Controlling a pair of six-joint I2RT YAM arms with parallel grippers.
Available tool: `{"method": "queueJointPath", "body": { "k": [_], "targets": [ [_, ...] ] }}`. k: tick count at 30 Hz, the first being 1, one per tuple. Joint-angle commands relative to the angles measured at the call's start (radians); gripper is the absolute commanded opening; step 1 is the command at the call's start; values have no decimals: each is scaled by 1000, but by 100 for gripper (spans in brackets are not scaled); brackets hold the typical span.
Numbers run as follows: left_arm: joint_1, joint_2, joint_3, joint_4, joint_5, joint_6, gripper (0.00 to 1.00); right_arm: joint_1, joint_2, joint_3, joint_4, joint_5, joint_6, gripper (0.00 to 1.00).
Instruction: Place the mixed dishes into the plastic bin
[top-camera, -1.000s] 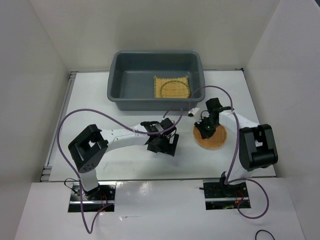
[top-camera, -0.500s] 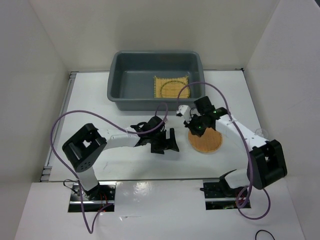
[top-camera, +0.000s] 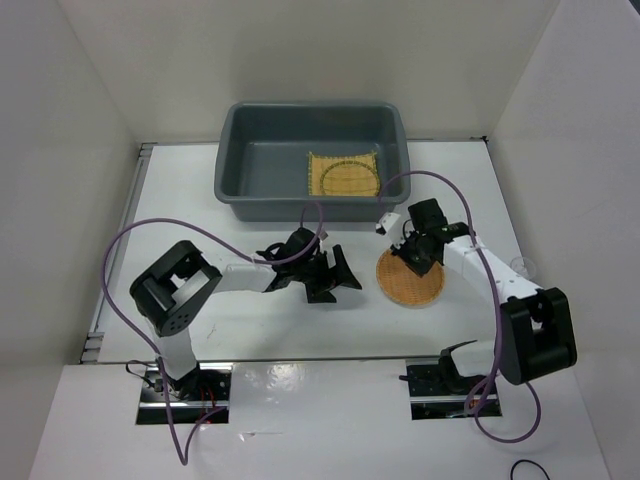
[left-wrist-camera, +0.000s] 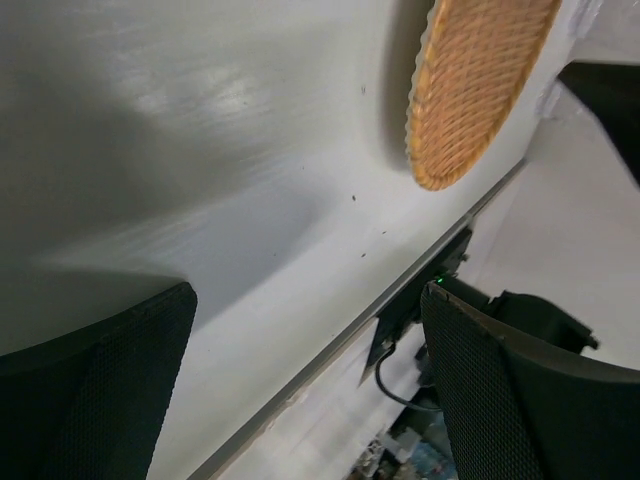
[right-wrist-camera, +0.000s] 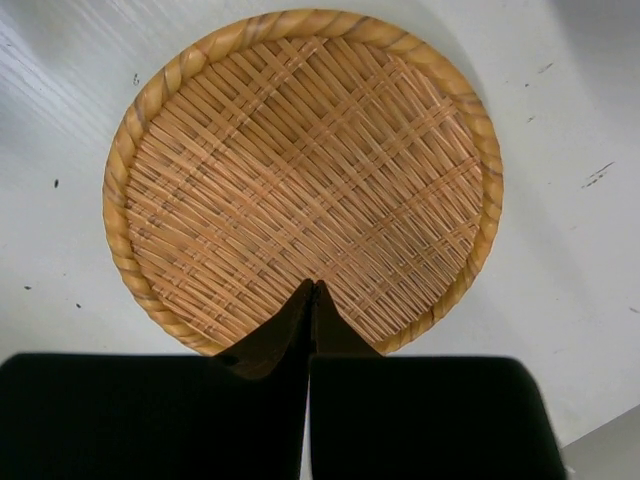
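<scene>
Right hand (right-wrist-camera: 312, 300) pressed together at rim of orange-brown disc (right-wrist-camera: 300, 170); left hand (top-camera: 337, 281) spread wide nearby.

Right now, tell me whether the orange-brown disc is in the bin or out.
Out. The orange-brown disc lies flat on the white table, short of the grey bin.

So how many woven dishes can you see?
3: the orange-brown disc on the table, the square yellow mat in the grey bin, and seemingly a round yellow disc lying on it.
</scene>
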Motion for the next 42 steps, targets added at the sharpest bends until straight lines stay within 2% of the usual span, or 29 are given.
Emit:
{"method": "queueJointPath", "body": {
  "k": [1, 13, 18, 23, 28, 32, 36, 38, 42],
  "targets": [
    [15, 42, -32, 58, 9, -43, 100, 1, 32, -18, 43, 18, -30, 0],
    [34, 10, -61, 24, -1, -52, 100, 23, 305, 17, 72, -11, -40, 0],
    [44, -10, -107, 24, 22, -34, 100, 124, 336, 35, 72, -96, 5, 0],
    [63, -21, -190, 168, 54, -60, 100, 298, 376, 86, 72, -151, 86, 0],
    [64, -10, -273, 321, 75, -80, 100, 343, 387, 117, 72, -160, 125, 0],
    [64, -10, -334, 444, 65, -98, 100, 319, 265, 117, 51, -160, 125, 0],
    [64, 11, -370, 576, 55, -98, 100, 258, 24, 127, 37, -98, 125, 0],
    [64, 38, -370, 658, 90, -98, 100, 222, 2, 146, 20, -42, 114, 0],
    [27, 133, -276, 670, 143, -71, 100, 146, -30, 74, 5, 83, 66, 0]
  ]
}}
